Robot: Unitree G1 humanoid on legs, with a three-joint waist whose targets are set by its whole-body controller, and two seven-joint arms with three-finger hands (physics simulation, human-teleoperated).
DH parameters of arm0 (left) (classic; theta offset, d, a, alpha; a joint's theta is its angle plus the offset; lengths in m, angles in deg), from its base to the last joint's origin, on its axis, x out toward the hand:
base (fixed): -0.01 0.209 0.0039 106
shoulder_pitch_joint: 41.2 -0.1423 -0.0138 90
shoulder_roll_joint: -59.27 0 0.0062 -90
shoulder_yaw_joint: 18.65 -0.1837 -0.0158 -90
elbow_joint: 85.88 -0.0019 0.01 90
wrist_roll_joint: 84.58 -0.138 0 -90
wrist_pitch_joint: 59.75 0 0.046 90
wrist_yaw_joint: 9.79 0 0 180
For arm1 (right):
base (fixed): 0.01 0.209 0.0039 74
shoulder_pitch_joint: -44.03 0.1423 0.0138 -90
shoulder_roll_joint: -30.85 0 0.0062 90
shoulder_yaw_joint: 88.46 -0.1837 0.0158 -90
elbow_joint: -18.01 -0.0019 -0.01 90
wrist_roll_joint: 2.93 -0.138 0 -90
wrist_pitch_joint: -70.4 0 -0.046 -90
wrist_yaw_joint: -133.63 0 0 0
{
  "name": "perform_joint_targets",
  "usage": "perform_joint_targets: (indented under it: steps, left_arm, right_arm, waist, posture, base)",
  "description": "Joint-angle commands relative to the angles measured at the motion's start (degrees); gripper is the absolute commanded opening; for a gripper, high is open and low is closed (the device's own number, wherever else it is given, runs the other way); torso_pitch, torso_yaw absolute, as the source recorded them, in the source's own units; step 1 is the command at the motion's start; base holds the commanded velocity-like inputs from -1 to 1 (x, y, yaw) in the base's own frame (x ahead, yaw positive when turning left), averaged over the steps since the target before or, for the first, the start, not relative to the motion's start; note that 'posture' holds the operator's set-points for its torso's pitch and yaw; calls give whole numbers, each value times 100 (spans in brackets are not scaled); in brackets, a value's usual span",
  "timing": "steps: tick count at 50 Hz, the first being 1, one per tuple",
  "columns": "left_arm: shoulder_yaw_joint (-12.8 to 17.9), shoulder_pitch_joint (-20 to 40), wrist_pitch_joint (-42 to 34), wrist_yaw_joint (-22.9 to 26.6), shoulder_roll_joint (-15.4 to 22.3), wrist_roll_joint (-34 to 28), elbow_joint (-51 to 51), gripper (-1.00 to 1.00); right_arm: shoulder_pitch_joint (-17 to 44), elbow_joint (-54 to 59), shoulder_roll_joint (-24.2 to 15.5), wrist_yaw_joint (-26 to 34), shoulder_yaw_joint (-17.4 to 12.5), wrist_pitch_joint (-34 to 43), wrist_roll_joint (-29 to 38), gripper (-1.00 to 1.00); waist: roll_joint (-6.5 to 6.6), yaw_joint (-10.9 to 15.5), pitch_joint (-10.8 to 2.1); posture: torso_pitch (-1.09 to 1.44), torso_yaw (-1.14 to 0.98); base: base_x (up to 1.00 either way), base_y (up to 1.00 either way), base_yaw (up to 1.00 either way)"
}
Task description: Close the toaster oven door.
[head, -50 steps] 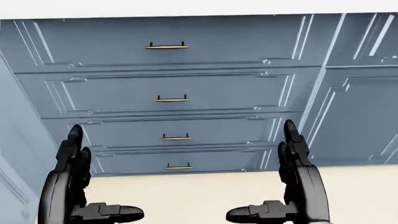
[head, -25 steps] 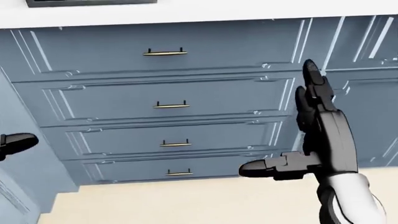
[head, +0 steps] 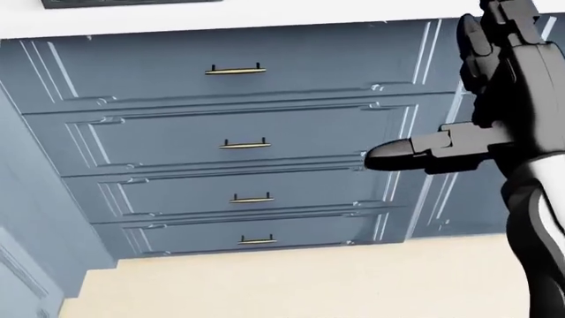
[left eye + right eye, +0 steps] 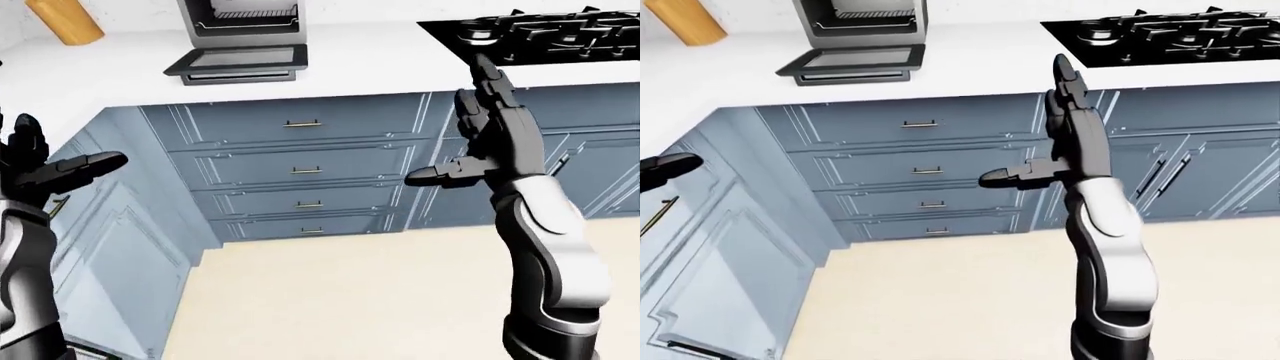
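Lying flat on the white counter, the steel toaster oven's dark glass door hangs open toward the camera, up-left of the black right hand, fingers spread and empty; the left hand, likewise splayed, sits farther off.

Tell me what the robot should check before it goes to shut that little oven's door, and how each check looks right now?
1. Toaster oven in sight: ok, at the top of the left-eye view, on the white counter.
2. Door needs closing: ok, it hangs open, lying flat on the counter.
3. Right hand free: ok, open, raised, holding nothing.
4. Left hand free: ok, open and empty at the left edge.
5. Hands near the door: not ok, both hang well below it, level with the drawers.
6. Path clear: ok, probably; the stovetop lies off to the right, the wooden thing to the left.
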Motion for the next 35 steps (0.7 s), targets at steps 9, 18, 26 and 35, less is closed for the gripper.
perform_joint_targets:
  steps: [9, 18, 26, 35]
  left_arm:
    - [106, 197, 208, -17, 299, 147, 82, 100]
    - [111, 91, 100, -28, 216, 211, 291, 100]
    - [117, 130, 86, 7, 249, 165, 332, 100]
    - [147, 139, 47, 4, 278, 189, 317, 100]
  right_arm:
    - [355, -104, -172, -41, -87, -57, -79, 100]
    - [255, -128, -115, -98, -61, -80, -136, 100]
    - [303, -186, -139, -118, -64, 16, -203, 100]
    - [258, -256, -116, -109, -49, 43, -245, 100]
  waist:
    - [33, 3, -122]
    - [17, 10, -119]
    - [116, 9, -105]
    - [-77, 19, -120]
  posture:
    - [0, 0]
    - [0, 0]
    - [0, 0]
    - [0, 0]
  base:
    - [0, 0, 0]
    - [4, 0, 0]
    - [6, 0, 0]
    - [7, 0, 0]
